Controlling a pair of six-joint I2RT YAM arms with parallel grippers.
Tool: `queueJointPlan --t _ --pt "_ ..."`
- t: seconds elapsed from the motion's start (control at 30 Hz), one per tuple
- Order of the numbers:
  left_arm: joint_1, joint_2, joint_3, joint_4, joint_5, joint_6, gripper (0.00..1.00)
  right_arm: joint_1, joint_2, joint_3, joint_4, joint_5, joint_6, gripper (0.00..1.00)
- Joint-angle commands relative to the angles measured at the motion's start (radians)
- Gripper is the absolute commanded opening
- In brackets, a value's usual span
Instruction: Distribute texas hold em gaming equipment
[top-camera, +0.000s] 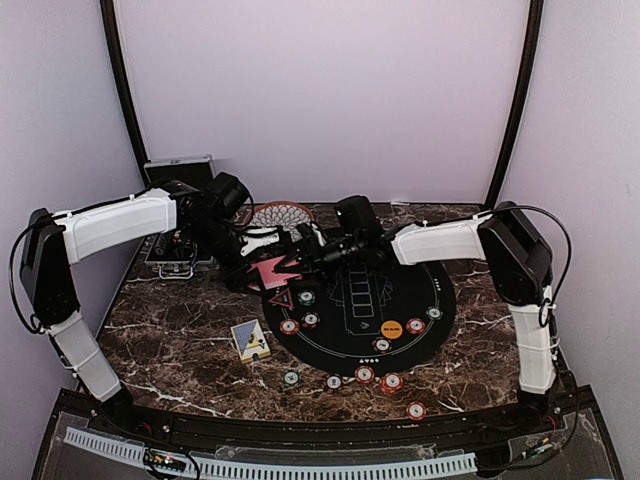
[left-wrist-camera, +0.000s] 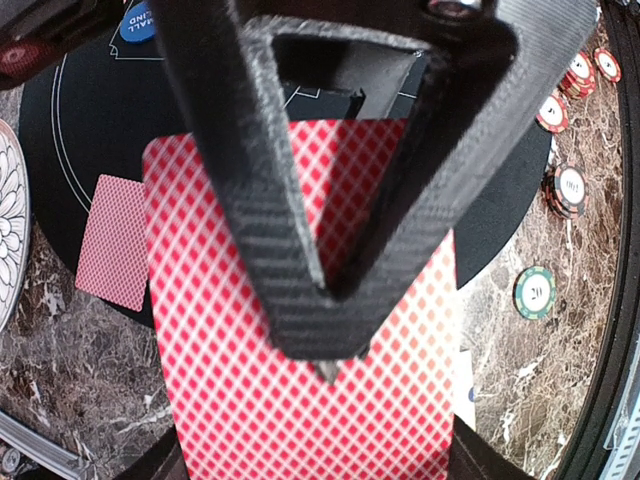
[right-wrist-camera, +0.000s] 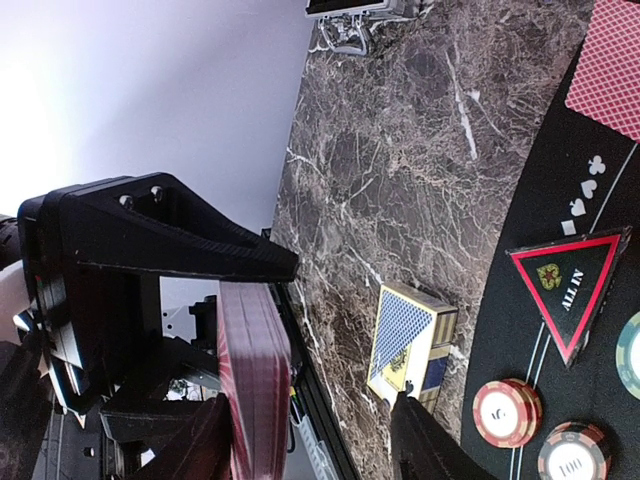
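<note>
The left pincer (left-wrist-camera: 320, 352) is clamped on a stack of red-backed playing cards (left-wrist-camera: 300, 430), held in the air over the left rim of the round black felt mat (top-camera: 400, 300); the right pincer (right-wrist-camera: 308, 405) meets it there with its fingers apart and the stack's edge between them, one finger just beside the cards and the other with a clear gap. One single red-backed card (left-wrist-camera: 115, 245) lies flat at the mat's rim; a red-edged black triangle marker (right-wrist-camera: 570, 285) and red striped round poker chips (right-wrist-camera: 507, 412) rest on the mat. A blue-and-yellow card box (right-wrist-camera: 410, 345) lies on the dark marble bench (top-camera: 180, 340), just beside the mat.
</note>
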Motion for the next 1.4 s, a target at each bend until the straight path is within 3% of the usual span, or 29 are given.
queueJointPlan --t 0.0,0.47,0.77,0.97,1.17,1.37 --pt "-0.001 -0.045 0.012 0.002 0.019 0.010 0.00 -0.011 -0.063 -0.035 -0.014 0.028 -0.008 0.52" --pt "-0.002 -0.045 0.003 0.007 0.013 0.011 0.00 -0.013 -0.125 -0.061 -0.043 0.038 -0.011 0.22" --pt "-0.002 -0.044 0.003 0.007 0.012 0.011 0.00 -0.036 -0.156 -0.070 -0.100 0.043 -0.049 0.07" --pt "-0.002 -0.044 0.003 0.002 0.011 0.012 0.00 -0.082 -0.219 -0.144 -0.165 0.045 -0.094 0.02" --pt "-0.002 -0.042 0.005 -0.008 0.012 0.015 0.00 -0.169 -0.310 -0.325 -0.222 0.030 -0.158 0.01" --pt "-0.002 -0.043 0.002 -0.015 0.018 0.014 0.00 -0.258 -0.370 -0.447 -0.390 0.081 -0.312 0.00"
